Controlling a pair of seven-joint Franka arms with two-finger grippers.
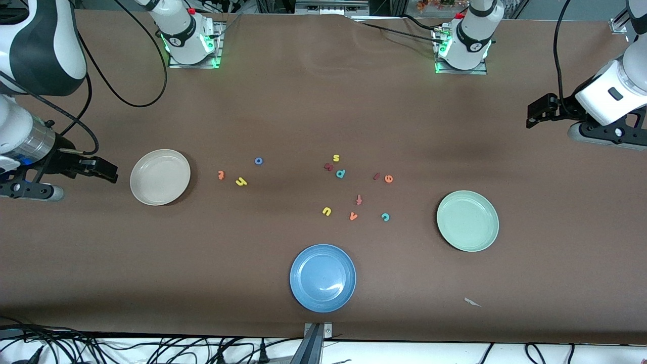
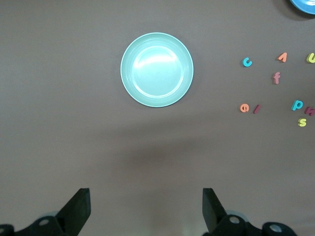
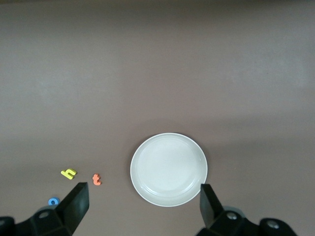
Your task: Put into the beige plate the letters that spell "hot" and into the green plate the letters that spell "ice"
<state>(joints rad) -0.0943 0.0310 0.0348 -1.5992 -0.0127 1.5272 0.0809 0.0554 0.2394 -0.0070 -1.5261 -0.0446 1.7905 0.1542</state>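
I have both arms waiting high at the ends of the desk [image 1: 303, 101], each gripper spread wide and holding nothing. The right gripper [image 1: 106, 172] hangs over the bare desk at the right arm's end, just off the beige plate [image 1: 160, 177]; in the right wrist view its fingers [image 3: 76, 204] frame that plate. The left gripper [image 1: 536, 112] hangs over the bare desk at the left arm's end, well away from the green plate [image 1: 467, 221].

Both plates are empty. Beside the beige plate I see the orange "t" [image 1: 221, 175], the yellow "h" [image 1: 241, 181] and, a little farther from the front camera, the blue "o" [image 1: 258, 161]. Toward the green plate lie the dark red "i" [image 1: 376, 176] and the orange "e" [image 1: 388, 178] close together, with the teal "c" [image 1: 385, 217] nearer the camera. Among them sit the yellow "s" [image 1: 336, 157], the teal "p" [image 1: 340, 173], the curved dark red letter [image 1: 328, 166], the orange "f" [image 1: 359, 199], the yellow "u" [image 1: 326, 211] and the orange "v" [image 1: 353, 216]. The blue plate [image 1: 323, 277] lies nearest the camera.
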